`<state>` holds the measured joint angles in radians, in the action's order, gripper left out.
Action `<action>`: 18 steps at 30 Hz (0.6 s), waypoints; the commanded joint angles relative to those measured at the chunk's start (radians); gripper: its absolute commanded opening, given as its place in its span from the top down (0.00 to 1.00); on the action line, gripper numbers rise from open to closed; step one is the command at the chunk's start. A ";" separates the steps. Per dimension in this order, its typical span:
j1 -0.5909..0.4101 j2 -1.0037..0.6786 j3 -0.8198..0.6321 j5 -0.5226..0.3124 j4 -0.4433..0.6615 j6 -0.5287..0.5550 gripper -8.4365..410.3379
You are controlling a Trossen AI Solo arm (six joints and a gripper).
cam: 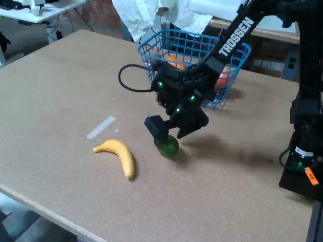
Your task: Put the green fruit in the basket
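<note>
Brown tabletop (pixel 60 75) carrying a yellow banana (pixel 118 155) near the front edge, curved, lying flat. Strip of white tape (pixel 101 127) just behind it. White cloth (pixel 146 17) hanging beyond the far edge.

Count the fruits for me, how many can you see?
4: a banana on the table, the green fruit under the tool, and an orange fruit and a red one in the basket. The arm may hide more.
</note>
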<state>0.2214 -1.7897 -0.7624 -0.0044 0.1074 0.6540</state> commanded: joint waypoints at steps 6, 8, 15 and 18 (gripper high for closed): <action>0.010 0.000 0.000 0.013 0.008 0.027 0.07; 0.011 -0.005 0.000 0.021 0.008 0.028 0.12; 0.014 -0.101 0.000 0.094 -0.027 0.058 0.39; 0.016 -0.137 -0.001 0.104 -0.038 0.067 0.54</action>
<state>0.2348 -1.8851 -0.7643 0.0746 0.0818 0.7067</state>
